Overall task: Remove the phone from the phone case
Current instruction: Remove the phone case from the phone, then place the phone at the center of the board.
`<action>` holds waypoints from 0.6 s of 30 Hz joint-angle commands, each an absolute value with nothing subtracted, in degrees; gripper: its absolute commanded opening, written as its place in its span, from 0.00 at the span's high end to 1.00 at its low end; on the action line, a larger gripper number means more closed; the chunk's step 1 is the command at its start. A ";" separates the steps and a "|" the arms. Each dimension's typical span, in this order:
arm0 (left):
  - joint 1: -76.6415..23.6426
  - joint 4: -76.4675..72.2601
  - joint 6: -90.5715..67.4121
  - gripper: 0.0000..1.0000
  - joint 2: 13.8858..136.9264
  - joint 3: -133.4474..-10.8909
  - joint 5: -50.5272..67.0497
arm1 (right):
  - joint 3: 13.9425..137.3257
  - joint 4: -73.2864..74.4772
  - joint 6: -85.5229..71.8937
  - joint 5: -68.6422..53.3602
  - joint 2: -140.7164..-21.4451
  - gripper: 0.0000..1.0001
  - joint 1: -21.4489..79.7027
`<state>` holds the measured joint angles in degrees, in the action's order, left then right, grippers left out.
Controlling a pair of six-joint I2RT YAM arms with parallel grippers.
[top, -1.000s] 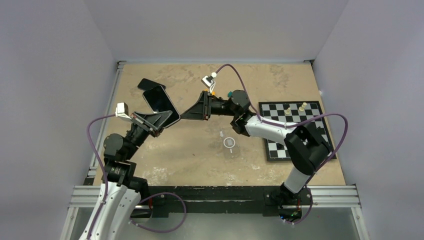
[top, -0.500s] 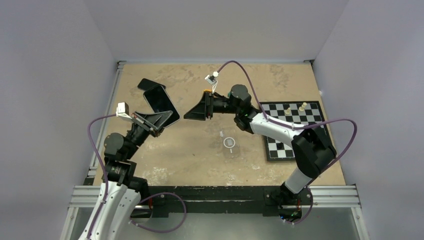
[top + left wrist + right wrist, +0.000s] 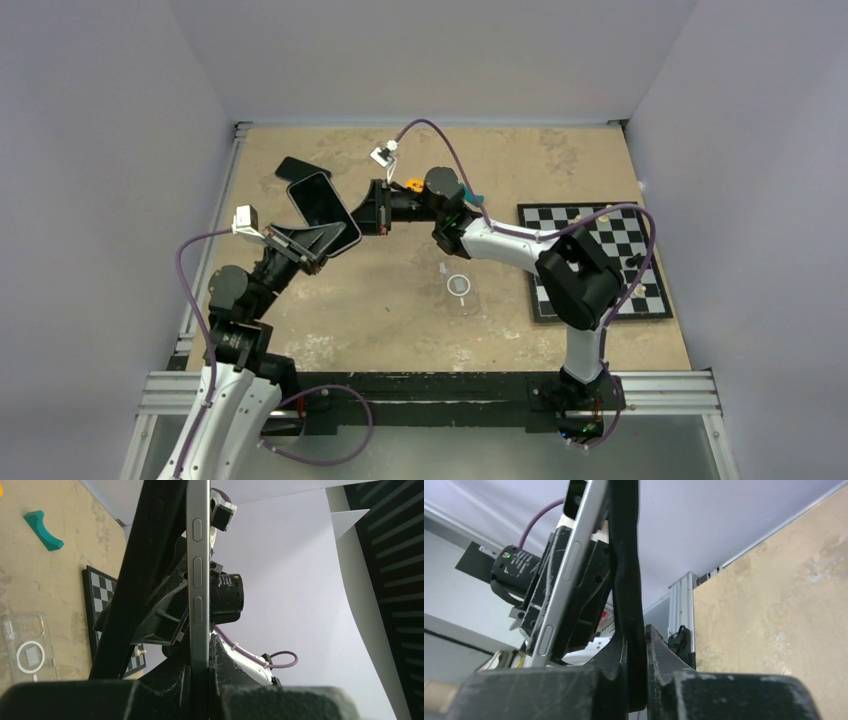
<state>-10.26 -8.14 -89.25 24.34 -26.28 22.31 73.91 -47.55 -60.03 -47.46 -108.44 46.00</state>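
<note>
The phone [image 3: 322, 208], dark screen and grey frame, is held tilted above the table's left side. My left gripper [image 3: 322, 242] is shut on its lower end; the left wrist view shows its grey edge with buttons [image 3: 197, 580] between my fingers at the left gripper [image 3: 200, 652]. A second black phone lies on the table behind the held phone. My right gripper [image 3: 368, 212] is at the phone's right edge. In the right wrist view the right gripper [image 3: 636, 635] is shut on the case's black edge [image 3: 624, 540], which stands apart from the phone's frame [image 3: 574, 555].
A clear case with a white ring [image 3: 460, 288] lies on the table's middle, also in the left wrist view [image 3: 27, 652]. A chessboard [image 3: 590, 255] with a few pieces is at the right. A teal piece [image 3: 44, 529] and an orange piece [image 3: 413, 184] lie behind the right arm.
My right gripper has moved left and a little back, from a gap beside the phone to its right edge. The left arm and phone have stayed still.
</note>
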 commanded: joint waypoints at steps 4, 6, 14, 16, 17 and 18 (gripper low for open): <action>-10.28 -9.75 -84.83 1.00 23.91 -27.13 20.30 | 74.71 -32.25 -59.02 -28.92 -105.41 1.00 40.03; -10.28 -4.70 -81.22 1.00 22.38 -26.40 16.60 | 77.24 -20.86 -53.05 -19.98 -104.01 1.00 37.22; -10.13 -5.70 -74.23 1.00 28.96 -20.03 -2.10 | 78.87 4.88 -33.65 -6.99 -96.16 1.00 30.05; -9.92 -9.90 -73.05 1.00 36.35 -20.35 -5.79 | 75.88 6.80 -31.77 -11.17 -93.50 1.00 29.97; -9.51 -11.37 -72.95 1.00 40.47 -21.03 -7.56 | 73.93 8.34 -30.86 -13.62 -92.41 1.00 30.00; -8.65 -14.40 -72.67 1.00 44.58 -21.51 -9.14 | 71.58 8.46 -30.76 -16.80 -91.17 1.00 30.27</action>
